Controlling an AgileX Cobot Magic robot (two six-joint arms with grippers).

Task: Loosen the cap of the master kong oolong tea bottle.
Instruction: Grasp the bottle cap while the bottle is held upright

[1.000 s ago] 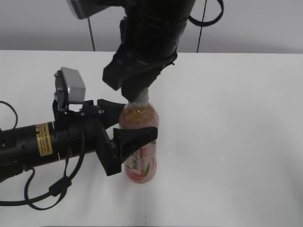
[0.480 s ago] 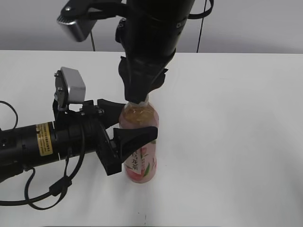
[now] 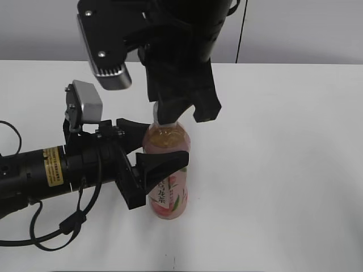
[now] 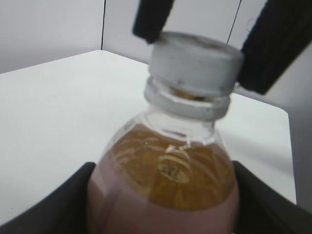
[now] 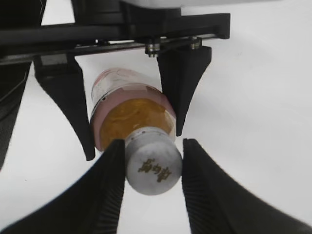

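The left gripper [image 3: 164, 153], a black two-fingered unit on a horizontal black arm carrying a yellow label, reaches in from the left edge of the white table [image 3: 283, 170]. Its fingers [image 3: 161, 167] are clamped on the body of the clear plastic master kong oolong tea bottle [image 3: 167, 187], one on the near side and one on the far side, at the upper edge of the pink peach-pattern label. A grey wrist camera housing [image 3: 85, 102] sits on top of this arm. A black cable [image 3: 62, 229] loops on the table below the arm.

The bottle stands upright near the centre of the table, slightly left of the middle. It holds pale amber tea up to its shoulder. In the left wrist view, the dark fingers [image 4: 53, 209] lie against both sides of the bottle [image 4: 165, 195].

The small round white plastic screw cap [image 5: 153, 167] is on the bottle neck. It bears a small dark logo on top. The right gripper [image 5: 152, 170], black and descending from above, straddles the cap. In the right wrist view, its left finger [image 5: 109, 180] touches the cap, and a narrow gap shows beside its right finger [image 5: 202, 185]. Grip contact on both sides cannot be confirmed.

In the left wrist view, the two black fingers [image 4: 273, 48] flank the cap [image 4: 195, 63] at its upper sides.
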